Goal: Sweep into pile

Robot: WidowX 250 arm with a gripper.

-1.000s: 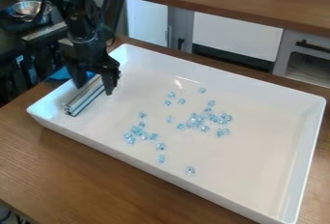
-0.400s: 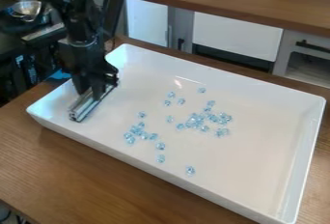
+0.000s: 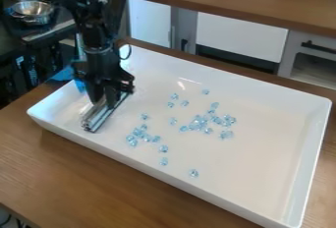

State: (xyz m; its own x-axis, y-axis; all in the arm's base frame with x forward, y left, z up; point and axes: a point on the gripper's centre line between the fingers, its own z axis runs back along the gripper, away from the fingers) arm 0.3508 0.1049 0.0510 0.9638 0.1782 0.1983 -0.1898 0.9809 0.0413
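At far left, beyond the wooden table [image 3: 39,163]: metal bowl [image 3: 33,10]; next, over the left portion of the white tray [image 3: 263,173], black gripper [image 3: 103,103] directed downward, clenched on the silver bar [image 3: 98,118], with the bar's lower end near the long front wall. Immediately right of the bar: small cluster of light-blue pieces [image 3: 138,134] on the tray floor, followed by loose pieces [image 3: 163,161] trailing toward the front wall. Further right, near mid-tray: larger, denser cluster [image 3: 200,122], with scattered single pieces [image 3: 174,96] to its rear left.
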